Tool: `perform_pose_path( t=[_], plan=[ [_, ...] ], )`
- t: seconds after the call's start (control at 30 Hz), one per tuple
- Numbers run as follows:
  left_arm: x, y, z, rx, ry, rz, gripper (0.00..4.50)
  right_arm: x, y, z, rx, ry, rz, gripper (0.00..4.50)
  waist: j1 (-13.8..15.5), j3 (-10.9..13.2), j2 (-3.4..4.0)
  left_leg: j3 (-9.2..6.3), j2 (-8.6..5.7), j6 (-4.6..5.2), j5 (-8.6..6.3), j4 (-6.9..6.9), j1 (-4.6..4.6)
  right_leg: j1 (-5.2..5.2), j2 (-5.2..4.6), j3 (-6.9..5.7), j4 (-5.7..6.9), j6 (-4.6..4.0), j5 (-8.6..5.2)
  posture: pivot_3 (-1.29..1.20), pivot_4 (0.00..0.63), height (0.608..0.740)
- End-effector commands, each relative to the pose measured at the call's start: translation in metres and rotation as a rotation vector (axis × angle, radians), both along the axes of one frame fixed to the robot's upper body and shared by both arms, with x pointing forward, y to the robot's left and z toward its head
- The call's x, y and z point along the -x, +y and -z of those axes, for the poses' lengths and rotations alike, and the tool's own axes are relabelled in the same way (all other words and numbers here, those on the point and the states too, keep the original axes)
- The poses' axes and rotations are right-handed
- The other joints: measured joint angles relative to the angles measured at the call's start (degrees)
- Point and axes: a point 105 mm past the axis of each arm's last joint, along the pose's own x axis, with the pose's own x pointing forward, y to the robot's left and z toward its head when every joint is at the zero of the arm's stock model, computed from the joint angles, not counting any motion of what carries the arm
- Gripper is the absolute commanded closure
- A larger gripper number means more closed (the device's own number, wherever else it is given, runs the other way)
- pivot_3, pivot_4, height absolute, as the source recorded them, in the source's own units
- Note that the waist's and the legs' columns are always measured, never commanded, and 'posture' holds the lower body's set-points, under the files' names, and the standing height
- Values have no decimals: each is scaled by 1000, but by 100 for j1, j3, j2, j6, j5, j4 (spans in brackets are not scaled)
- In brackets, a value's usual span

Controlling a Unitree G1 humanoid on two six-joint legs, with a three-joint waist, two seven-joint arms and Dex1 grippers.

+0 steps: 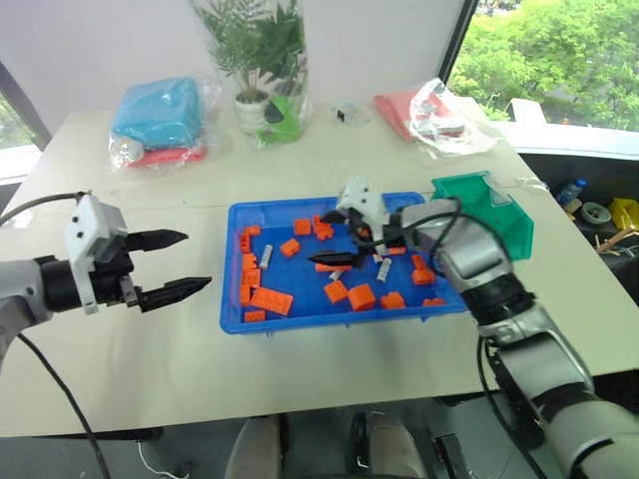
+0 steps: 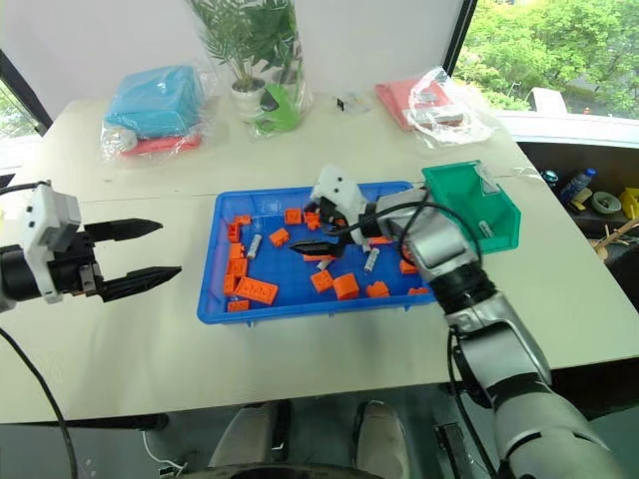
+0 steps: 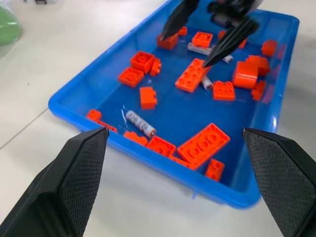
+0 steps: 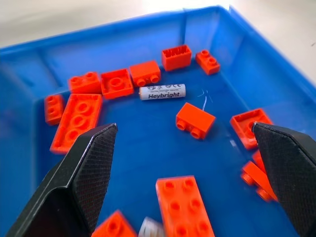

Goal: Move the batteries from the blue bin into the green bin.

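My right gripper hangs over the middle of the blue bin, fingers spread wide and holding nothing; my left gripper waits over the table beside the bin's left rim, also wide open and empty. The green bin stands at the blue bin's right end. From my left wrist, a battery lies among orange bricks. From my right wrist, that battery rests on the bin floor ahead of my fingers.

Head stereo pair looks down at the table, the blue bin central. Both wrist cameras view it closely from 9 and 3 o'clock.
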Motion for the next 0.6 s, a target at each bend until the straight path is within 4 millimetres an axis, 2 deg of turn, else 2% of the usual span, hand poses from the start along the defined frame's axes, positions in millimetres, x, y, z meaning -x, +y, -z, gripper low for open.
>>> perform_pose_path(
  t=[0.03, 0.27, 0.4, 0.6],
  plan=[
    [10, -4, -12, -25, -41, 21, 0, -9, 24, -8, -1, -65, -16, 23, 11, 0, -1, 6, 14, -3, 1, 2, 1, -3, 6, -1, 1, -17, -1, 0, 150, 672],
    [16, -3, -11, -35, -41, 2, 0, -17, 57, 11, 36, -97, -32, 23, 10, -9, -15, 69, 42, -14, 9, 3, 2, -56, 2, 0, 60, -32, 8, 0, 150, 672],
    [15, 1, -13, -38, -49, -15, 0, -19, 61, 24, 86, -131, -51, 23, -11, -10, -18, 95, 54, 0, 18, 0, 4, -77, 5, 0, 71, -36, 28, 0, 150, 672],
    [10, 0, -13, -33, -49, -4, 0, -21, 66, 32, 108, -136, -65, 23, -6, -11, -19, 97, 59, -5, 16, 2, 6, -81, 6, 0, 73, -47, 21, 0, 150, 672]
  ],
)
